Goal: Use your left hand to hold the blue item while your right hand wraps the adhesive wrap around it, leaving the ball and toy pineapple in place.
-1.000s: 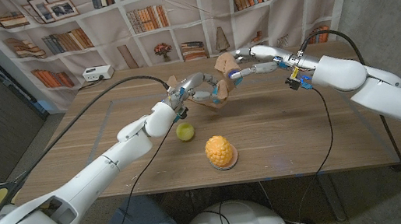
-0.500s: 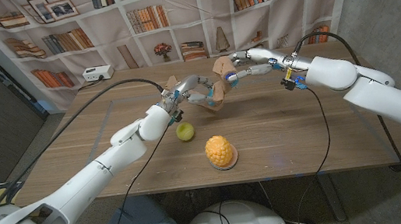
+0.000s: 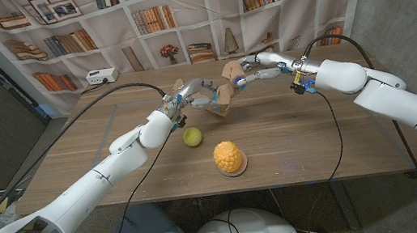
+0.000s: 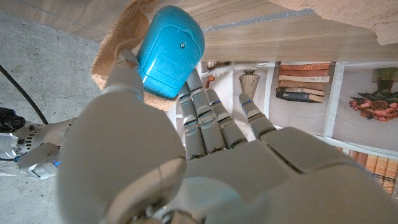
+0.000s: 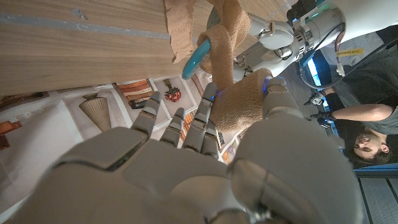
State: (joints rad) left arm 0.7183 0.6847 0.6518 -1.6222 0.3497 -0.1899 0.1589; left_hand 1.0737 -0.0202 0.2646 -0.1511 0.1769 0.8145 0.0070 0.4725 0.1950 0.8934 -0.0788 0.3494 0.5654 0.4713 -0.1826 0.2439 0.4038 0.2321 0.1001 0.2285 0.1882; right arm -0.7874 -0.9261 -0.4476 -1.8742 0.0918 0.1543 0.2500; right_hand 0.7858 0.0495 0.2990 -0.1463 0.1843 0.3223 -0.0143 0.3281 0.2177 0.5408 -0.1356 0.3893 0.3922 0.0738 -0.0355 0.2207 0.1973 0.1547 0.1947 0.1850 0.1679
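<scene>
- we see the left hand (image 3: 189,95) raised over the far middle of the table (image 3: 302,144), with its fingers closed round the blue item (image 4: 170,51); in the left wrist view the thumb and fingers press against the item's smooth blue shell.
- the tan wrap (image 3: 222,98) is draped over part of the blue item, and in the left wrist view a fold of it lies between the thumb and the shell.
- the right hand (image 3: 256,73) is also raised, just beside the left hand, and it grips a bunched end of the wrap (image 5: 245,102) between the thumb and the other fingers, which are only partly curled.
- in the right wrist view the wrap runs from that hand to the blue item (image 5: 198,57), winding round it.
- the ball (image 3: 192,137) lies on the table nearer to us than the hands, apart from both.
- the toy pineapple (image 3: 230,158) stands just beside the ball, closer to the front edge, on a small base.
- a person (image 5: 367,140) shows at the edge of the right wrist view.
- behind the table hangs a backdrop printed with a bookshelf (image 3: 178,14).
</scene>
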